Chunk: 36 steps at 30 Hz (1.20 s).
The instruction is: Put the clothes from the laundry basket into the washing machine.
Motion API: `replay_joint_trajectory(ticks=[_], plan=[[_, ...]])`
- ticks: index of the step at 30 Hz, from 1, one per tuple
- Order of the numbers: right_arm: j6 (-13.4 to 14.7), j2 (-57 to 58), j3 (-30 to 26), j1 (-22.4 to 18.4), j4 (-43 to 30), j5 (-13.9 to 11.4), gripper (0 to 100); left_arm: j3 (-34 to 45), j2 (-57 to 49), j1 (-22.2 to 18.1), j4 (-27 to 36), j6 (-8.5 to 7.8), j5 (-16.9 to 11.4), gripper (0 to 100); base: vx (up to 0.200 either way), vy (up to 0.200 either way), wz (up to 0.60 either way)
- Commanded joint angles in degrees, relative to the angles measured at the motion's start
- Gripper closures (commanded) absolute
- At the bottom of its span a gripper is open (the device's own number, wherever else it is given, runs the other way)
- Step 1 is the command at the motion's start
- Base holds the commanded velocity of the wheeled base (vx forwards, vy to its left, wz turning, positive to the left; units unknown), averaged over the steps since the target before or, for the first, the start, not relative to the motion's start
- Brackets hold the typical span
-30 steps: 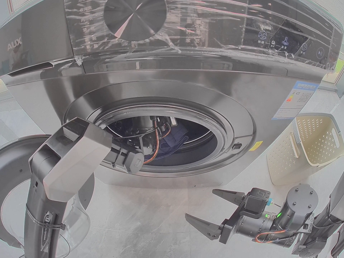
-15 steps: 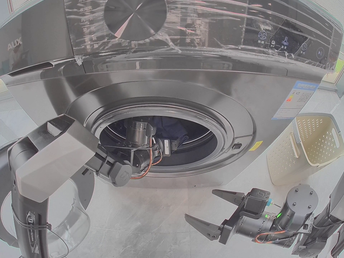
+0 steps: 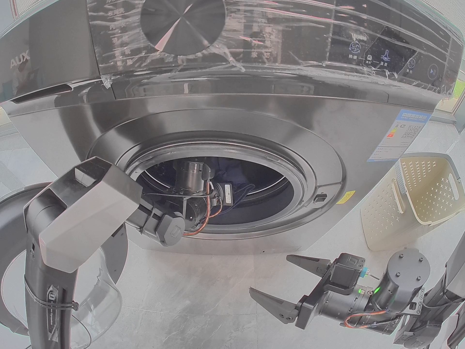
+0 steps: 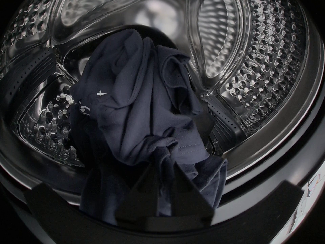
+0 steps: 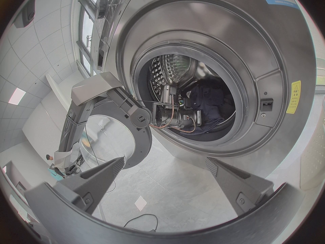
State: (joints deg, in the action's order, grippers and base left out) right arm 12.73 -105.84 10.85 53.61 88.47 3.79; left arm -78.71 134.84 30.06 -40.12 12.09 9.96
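Observation:
A dark navy garment (image 4: 142,102) lies bunched in the steel drum (image 4: 271,51) of the washing machine (image 3: 310,136), with part of it reaching toward the opening. My left gripper (image 4: 166,183) is just inside the opening, shut on a fold of that garment. In the head view my left wrist (image 3: 227,193) sits in the port in front of the garment (image 3: 237,170). My right gripper (image 3: 271,276) hangs open above the floor in front of the machine, holding nothing. The cream laundry basket (image 3: 416,199) stands beside the machine on the right.
The round glass door (image 3: 14,229) stands swung open on the left, beside my left arm. Pale tiled floor (image 3: 203,292) stretches before the machine. The right wrist view shows the port with the garment (image 5: 210,100) and the door (image 5: 108,143).
My left arm drew back out and down from the drum, then pushed slightly in again, still in the port. The right arm has not moved.

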Motion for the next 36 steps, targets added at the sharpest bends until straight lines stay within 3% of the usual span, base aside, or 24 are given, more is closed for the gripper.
replay_joint_trajectory(ticks=[1, 5, 8, 18, 22, 23, 25, 28, 30, 34, 36], plan=[[0.02, -0.07, 0.31, -0.09, 0.04, -0.01, 0, -3.64, 1.13, -0.09, -0.57, 1.79, 0.06, 100, 0.0, 0.0, 0.0], [0.02, -0.07, 0.4, -0.09, 0.04, -0.01, 0, -10.05, 3.06, -0.09, -1.37, 7.07, 1.03, 100, 0.0, 0.0, 0.0], [0.02, -0.07, 0.58, -0.26, 0.04, -0.01, 0, -13.39, 4.47, -0.09, -3.83, 8.82, 1.29, 100, 0.0, 0.0, 0.0], [0.02, -0.07, 0.66, -0.35, 0.13, -0.01, 0, -18.67, 8.07, -0.44, -13.93, 7.95, 2.7, 100, 0.0, 0.0, 0.0], [0.02, -0.07, 0.66, -0.44, 0.04, -0.01, 0, -14.01, 5.08, -0.35, -13.58, 7.07, 2.7, 100, 0.0, 0.0, 0.0], [0.02, -0.07, 0.66, -0.44, 0.04, -0.01, 0, -11.99, 3.06, -0.09, -13.05, 6.98, 2.52, 0, 0.0, 0.0, 0.0], [0.02, -0.07, 0.75, -0.44, 0.04, -0.01, 0, -8.03, 0.16, 0.0, -10.33, 6.28, 1.99, 0, 0.0, 0.0, 0.0], [0.02, -0.07, 0.75, -0.18, 0.04, -0.01, 0, -1.97, -5.55, -0.09, -3.65, 2.67, 1.91, 0, 0.0, 0.0, 0.0], [0.02, -0.16, 0.75, -0.09, 0.04, -0.01, 0, 0.58, -7.93, 0.08, -1.1, 1.09, 1.99, 0, 0.0, 0.0, 0.0], [0.02, -0.16, 0.66, -0.18, 0.13, -0.01, 0, 5.06, -10.12, 0.52, 2.06, -0.93, 2.17, 0, 0.0, 0.0, 0.0], [0.11, -0.16, 0.66, -0.18, 0.13, -0.01, 0, 6.91, -10.47, 0.7, 3.91, -1.19, 2.34, 0, 0.0, 0.0, 0.0]])
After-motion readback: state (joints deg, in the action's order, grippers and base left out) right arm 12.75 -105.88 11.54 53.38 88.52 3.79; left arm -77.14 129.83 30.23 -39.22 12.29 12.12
